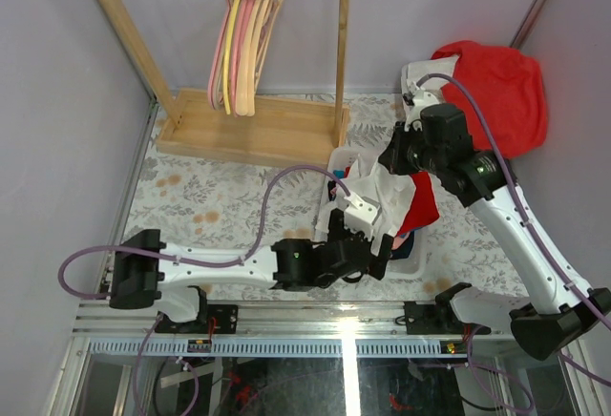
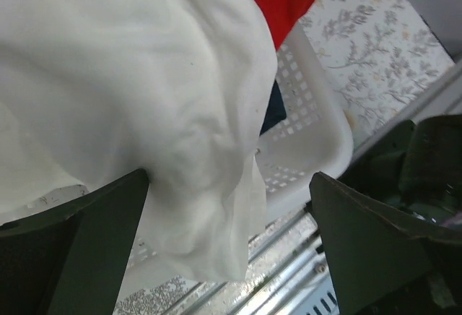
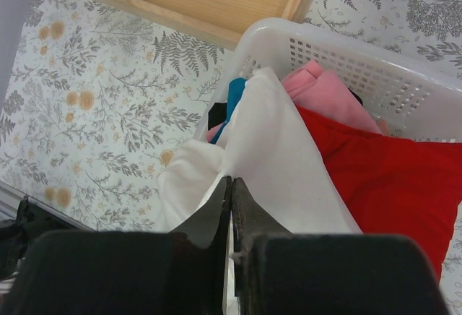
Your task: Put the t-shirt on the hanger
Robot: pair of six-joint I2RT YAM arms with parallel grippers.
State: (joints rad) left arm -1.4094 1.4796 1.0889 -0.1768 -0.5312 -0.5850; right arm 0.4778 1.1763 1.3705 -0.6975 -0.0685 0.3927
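The white t-shirt (image 1: 382, 192) is drawn up out of the white basket (image 1: 412, 265). My right gripper (image 1: 389, 160) is shut on a fold of it, with the cloth (image 3: 281, 160) pinched between the closed jaws (image 3: 232, 181). My left gripper (image 1: 372, 244) is open at the basket's near side. In its wrist view the shirt's hanging lower part (image 2: 166, 113) drapes between the wide-apart fingers (image 2: 229, 174), against the left finger (image 2: 108, 214). The peach-beige hanger (image 1: 252, 44) hangs on the wooden rack at the back, beside pink and yellow hangers.
The basket (image 3: 346, 40) also holds red (image 3: 390, 178), pink (image 3: 325, 91) and blue clothes. A big red garment (image 1: 496, 92) lies at the back right. The wooden rack's base (image 1: 248, 130) stands behind the basket. The metal rail (image 2: 303, 272) runs along the near table edge.
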